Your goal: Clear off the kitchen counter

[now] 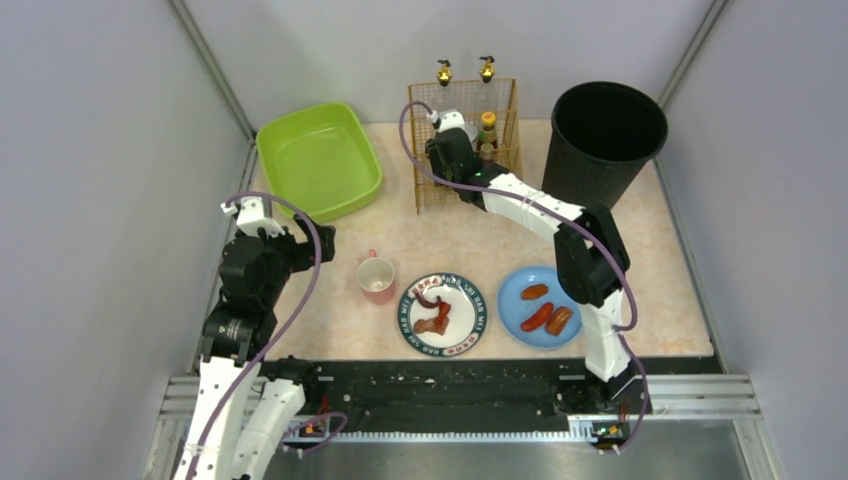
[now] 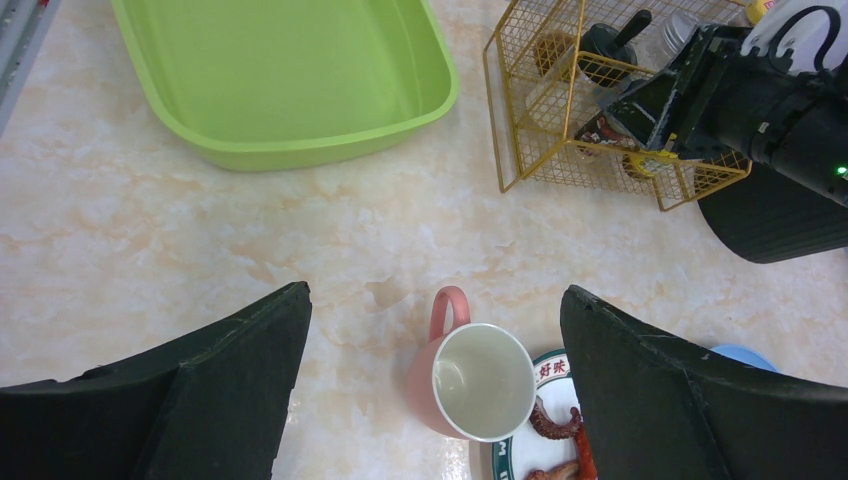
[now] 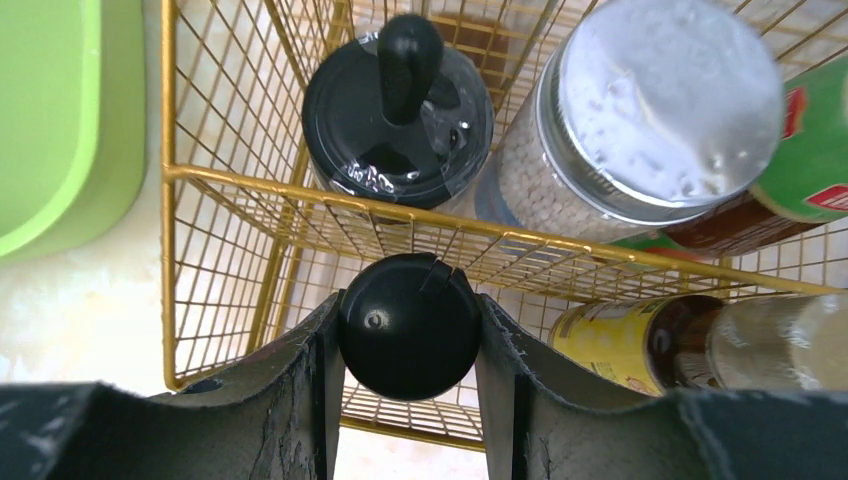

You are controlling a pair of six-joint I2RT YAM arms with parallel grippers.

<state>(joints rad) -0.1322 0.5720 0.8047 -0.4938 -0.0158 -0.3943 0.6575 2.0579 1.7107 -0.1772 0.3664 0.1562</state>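
Observation:
The kitchen counter (image 1: 450, 235) is pale marbled beige. On it stand a pink mug (image 1: 376, 277), a patterned plate (image 1: 405, 318) with reddish octopus pieces (image 1: 436, 312), and a blue plate (image 1: 508, 290) with three sausages (image 1: 545, 312). My left gripper (image 2: 435, 292) is open and empty, above and to the left of the mug (image 2: 478, 380). My right gripper (image 3: 405, 310) is shut on a black-capped bottle (image 3: 400, 345) held inside the gold wire rack (image 3: 300, 190) at the back of the counter (image 1: 463, 140).
A green tub (image 1: 318, 160) sits at back left and a black bin (image 1: 606, 135) at back right. The rack also holds a black pump-lid bottle (image 3: 397, 110), a silver-lidded jar (image 3: 660, 100) and a yellow can (image 3: 625, 340).

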